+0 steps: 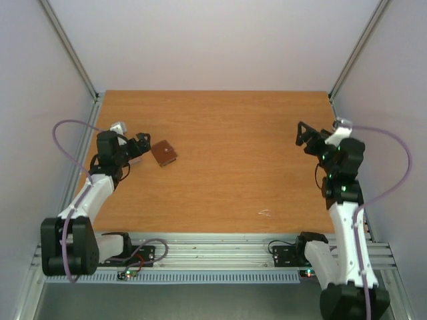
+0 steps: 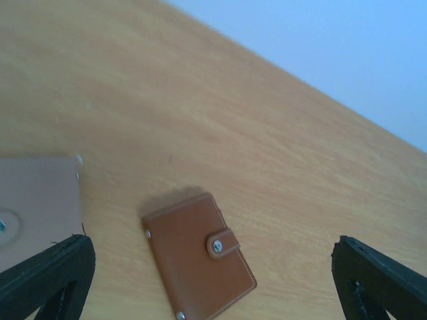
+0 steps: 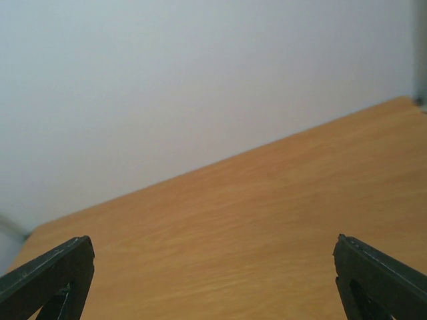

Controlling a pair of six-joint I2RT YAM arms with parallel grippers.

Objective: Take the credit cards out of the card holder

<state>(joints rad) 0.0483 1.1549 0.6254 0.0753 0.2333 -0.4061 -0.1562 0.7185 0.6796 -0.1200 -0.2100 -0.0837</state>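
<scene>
The card holder lies flat on the bench, in its left part. It is closed, with the small tab snapped over the front. No credit cards are visible. I judge they are inside, because the cover hides all the pockets.

The left pincer is just beside the holder, on its left. Its jaws are released wide and grasp nothing. In the left wrist view the holder sits low between the two black fingers, so this pincer seems aimed at it, probably to take it or to pin it down.

The right pincer is well apart, at the right side of the bench, also spread wide and without load. I think it stands there to leave room: the tab must be opened first, and then one arm can hold the holder while the other pulls the cards.
</scene>
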